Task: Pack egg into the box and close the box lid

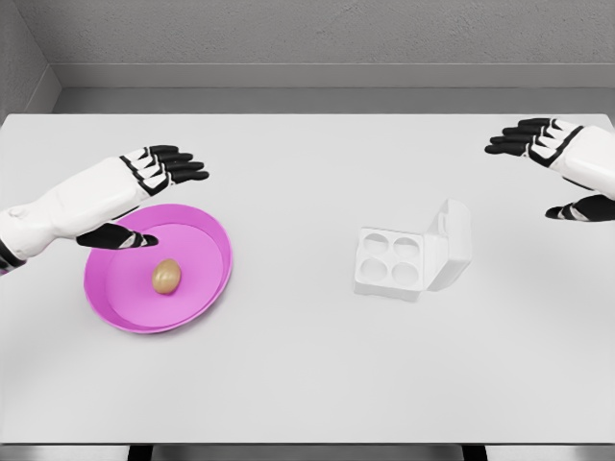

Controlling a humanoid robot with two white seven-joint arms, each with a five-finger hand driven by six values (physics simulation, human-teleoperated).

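Egg point(166, 277), brown, lies alone in the pink bowl point(213, 235) whose far-left rim the left hand point(144, 197) partly covers, fingers extended and holding nothing, while the white box point(408, 259) sits lid-up with four empty cups and the right hand point(562, 168), frame-cropped, hovers with fingers loosely extended.

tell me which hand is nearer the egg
Left. The left hand hovers over the far-left rim of the pink bowl holding the egg, fingers open. The right hand is far across the table, beyond the open box.
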